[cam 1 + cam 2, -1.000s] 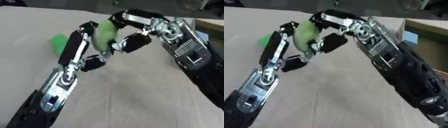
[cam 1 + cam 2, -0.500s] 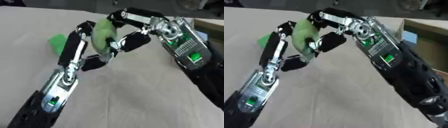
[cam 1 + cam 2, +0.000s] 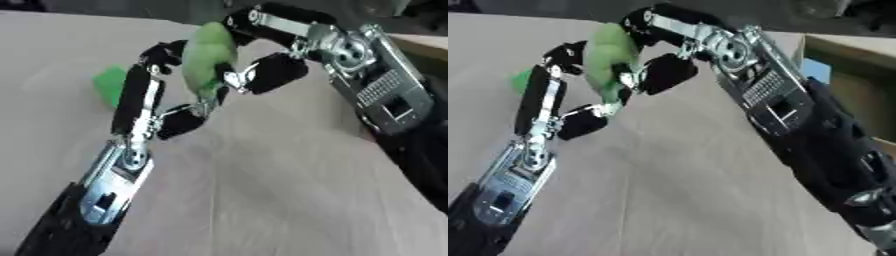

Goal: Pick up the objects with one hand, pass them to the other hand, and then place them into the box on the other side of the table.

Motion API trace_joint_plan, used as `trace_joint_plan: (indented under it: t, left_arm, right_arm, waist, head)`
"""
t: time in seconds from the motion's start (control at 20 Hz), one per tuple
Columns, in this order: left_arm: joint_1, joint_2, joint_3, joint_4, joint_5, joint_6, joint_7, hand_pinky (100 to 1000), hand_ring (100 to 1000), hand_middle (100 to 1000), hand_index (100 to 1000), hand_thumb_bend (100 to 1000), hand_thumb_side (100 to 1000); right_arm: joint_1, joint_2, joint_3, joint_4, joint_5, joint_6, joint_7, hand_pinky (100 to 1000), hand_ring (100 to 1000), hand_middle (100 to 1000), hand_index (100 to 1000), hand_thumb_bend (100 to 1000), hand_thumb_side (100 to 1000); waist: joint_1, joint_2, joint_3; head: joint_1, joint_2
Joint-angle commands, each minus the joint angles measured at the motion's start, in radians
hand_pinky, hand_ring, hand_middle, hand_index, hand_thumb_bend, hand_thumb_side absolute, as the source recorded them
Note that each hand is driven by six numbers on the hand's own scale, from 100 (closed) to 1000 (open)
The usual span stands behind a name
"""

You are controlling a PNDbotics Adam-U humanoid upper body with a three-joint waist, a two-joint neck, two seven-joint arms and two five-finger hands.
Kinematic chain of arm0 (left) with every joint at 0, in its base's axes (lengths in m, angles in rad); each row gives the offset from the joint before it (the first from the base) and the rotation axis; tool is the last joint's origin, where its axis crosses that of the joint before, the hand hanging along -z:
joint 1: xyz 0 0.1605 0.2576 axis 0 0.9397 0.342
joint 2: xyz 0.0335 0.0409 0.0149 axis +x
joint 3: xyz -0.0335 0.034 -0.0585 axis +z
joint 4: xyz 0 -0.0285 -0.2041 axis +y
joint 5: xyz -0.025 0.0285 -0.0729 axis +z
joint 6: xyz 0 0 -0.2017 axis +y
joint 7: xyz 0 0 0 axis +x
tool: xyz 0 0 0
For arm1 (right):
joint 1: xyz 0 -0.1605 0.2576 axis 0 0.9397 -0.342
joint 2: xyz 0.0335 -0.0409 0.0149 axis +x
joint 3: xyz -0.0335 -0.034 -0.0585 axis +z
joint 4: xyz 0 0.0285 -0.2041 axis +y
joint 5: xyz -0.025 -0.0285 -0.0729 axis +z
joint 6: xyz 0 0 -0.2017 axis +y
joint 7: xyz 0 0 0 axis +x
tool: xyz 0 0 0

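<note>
Both your hands meet on the pale green object above the table.

Left eye view: your left hand and right hand both curl onto the pale green object, mid-table; it looks soft and light, so take it around its middle.
Right eye view: the box waits at the table's right edge; a brighter green piece lies beyond your left hand.

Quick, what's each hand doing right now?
Left hand: fingers curled against the light green object.
Right hand: fingers curled around the same object.
</note>
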Motion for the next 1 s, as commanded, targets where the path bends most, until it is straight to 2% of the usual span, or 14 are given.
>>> trace_joint_plan:
  t: [0.05,0.3,0.55,0.75,1.0]
  left_arm:
    - [-0.003,0.029,0.020,-0.008,0.011,0.005,0.010,661,680,659,834,522,385]
    - [0.017,0.049,0.027,-0.012,0.018,0.009,0.015,660,679,658,833,520,388]
    - [0.045,0.093,0.048,-0.036,0.027,0.021,0.025,660,677,653,829,523,382]
    - [0.061,0.140,0.070,-0.074,0.038,0.038,0.031,659,674,649,827,524,369]
    - [0.073,0.182,0.092,-0.113,0.053,0.059,0.027,659,672,645,823,522,360]
  right_arm:
    - [-0.004,-0.045,-0.040,-0.044,-0.029,0.015,-0.020,884,770,472,605,100,216]
    - [0.025,-0.097,-0.110,-0.097,-0.090,0.054,-0.069,893,778,481,619,100,218]
    - [0.121,-0.219,-0.240,-0.139,-0.177,0.099,-0.173,903,787,488,631,100,230]
    - [0.212,-0.316,-0.335,-0.125,-0.229,0.114,-0.267,907,792,494,639,100,241]
    - [0.304,-0.395,-0.422,-0.063,-0.266,0.108,-0.354,907,795,500,646,100,251]
  waist:
    - [0.006,-0.020,-0.002]
    - [0.009,-0.019,-0.010]
    - [0.015,-0.015,-0.016]
    - [0.024,-0.013,-0.019]
    - [0.034,-0.010,-0.020]
  head:
    - [-0.006,0.001]
    - [-0.021,0.001]
    - [-0.073,-0.008]
    - [-0.109,-0.019]
    - [-0.140,-0.024]
